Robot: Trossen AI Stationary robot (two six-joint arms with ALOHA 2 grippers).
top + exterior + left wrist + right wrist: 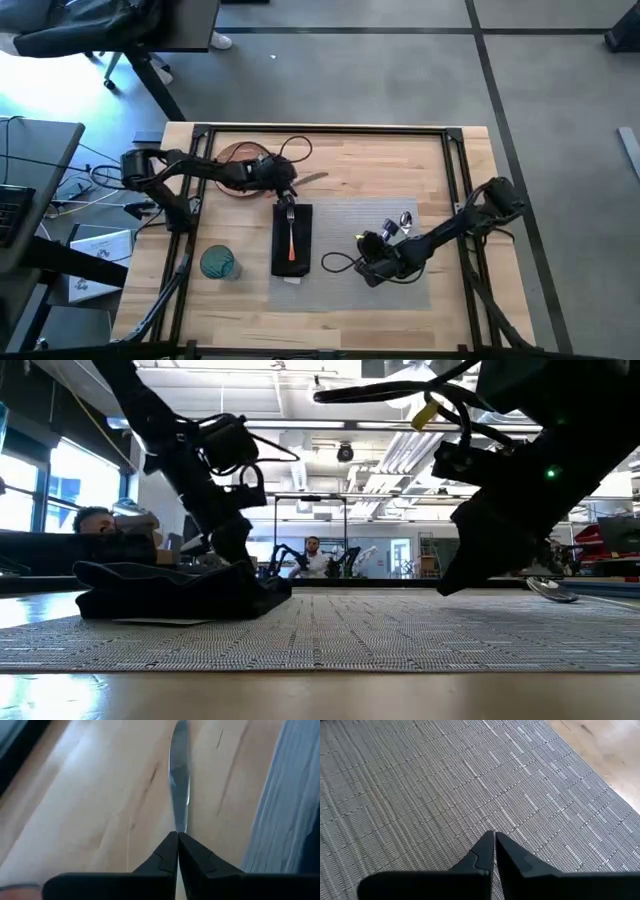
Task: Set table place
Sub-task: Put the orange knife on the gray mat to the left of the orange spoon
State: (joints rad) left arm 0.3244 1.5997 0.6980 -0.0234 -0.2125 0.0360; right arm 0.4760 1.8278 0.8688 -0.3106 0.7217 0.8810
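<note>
A grey placemat (350, 245) lies on the light-wood table (450, 160). On its left part is a black napkin (291, 240) with an orange-handled fork (291, 232) on top. A teal glass (218, 263) stands left of the mat. The orange-brown plate (232, 158) at the far left is partly hidden under my left arm. My left gripper (178, 837) is shut, and a silver knife blade (179, 785) runs out from under its tips along the bare wood. Silver spoons (400, 220) lie on the mat's right part. My right gripper (494, 836) is shut, low over the mat. My left gripper has its shut fingertips (170, 850) over the knife where the blade's near end (180, 822) disappears beneath them. The fingers point along the knife, which lies flat on the table. The fingers hide the place of contact, so I cannot tell whether they touch or hold it.
The black metal frame (320, 130) runs along the table's edges. Cables loop from both arms over the table. The mat's middle (345, 225), between napkin and spoons, is bare. People sit in the room beyond the far edge (310, 555).
</note>
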